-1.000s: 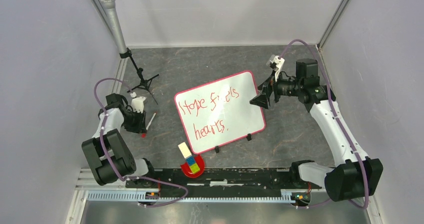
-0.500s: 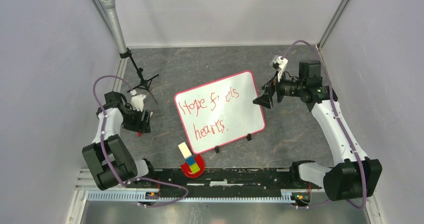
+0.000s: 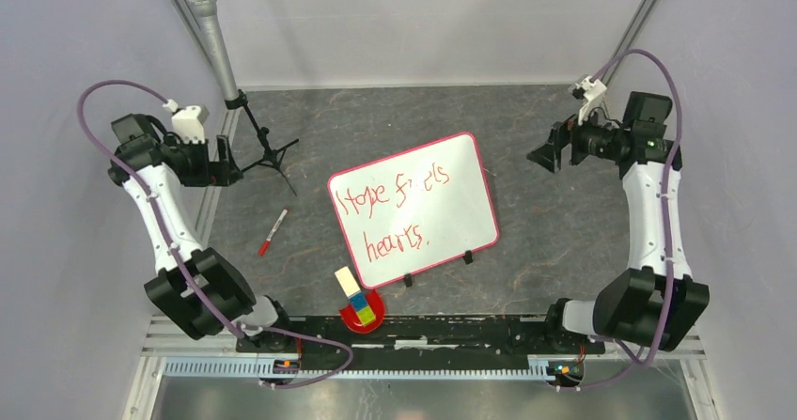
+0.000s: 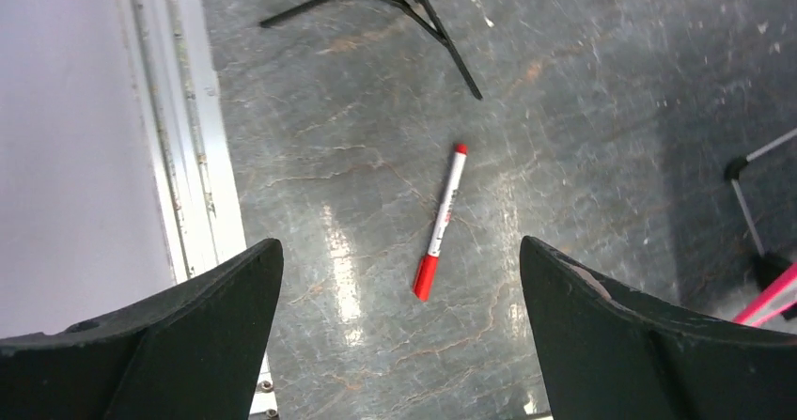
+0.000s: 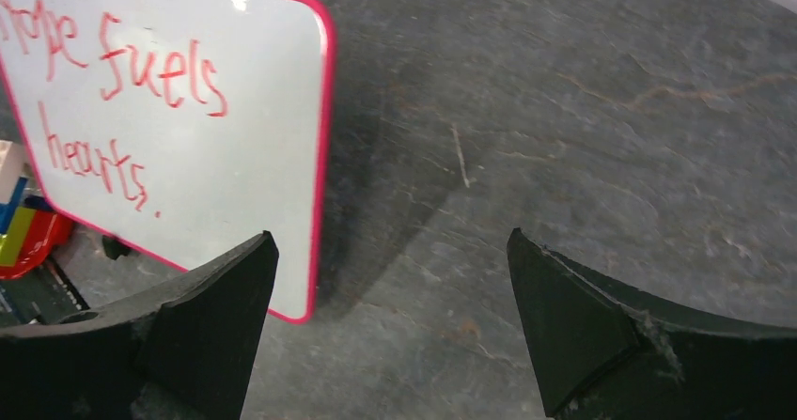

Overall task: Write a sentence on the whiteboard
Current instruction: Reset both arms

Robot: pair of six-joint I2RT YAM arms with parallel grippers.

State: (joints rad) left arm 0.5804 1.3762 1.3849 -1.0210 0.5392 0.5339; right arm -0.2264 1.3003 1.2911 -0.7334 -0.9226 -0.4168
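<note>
Red-bordered glossy white rectangular whiteboard (image 3: 414, 209) with red handwriting stands in the middle of the dark grey stone-look worktop (image 3: 564, 241), a red-capped white marker pen (image 3: 273, 231) lies loose to its left, and the left end effector (image 4: 399, 244) and right end effector (image 5: 390, 235) hang raised, jaws wide apart, gripping nothing.

One camera looks down from behind on the whole table (image 3: 564, 237). The left wrist camera looks closer at the marker (image 4: 442, 218), the right wrist one at the whiteboard (image 5: 188, 185); both show overhead too.
</note>
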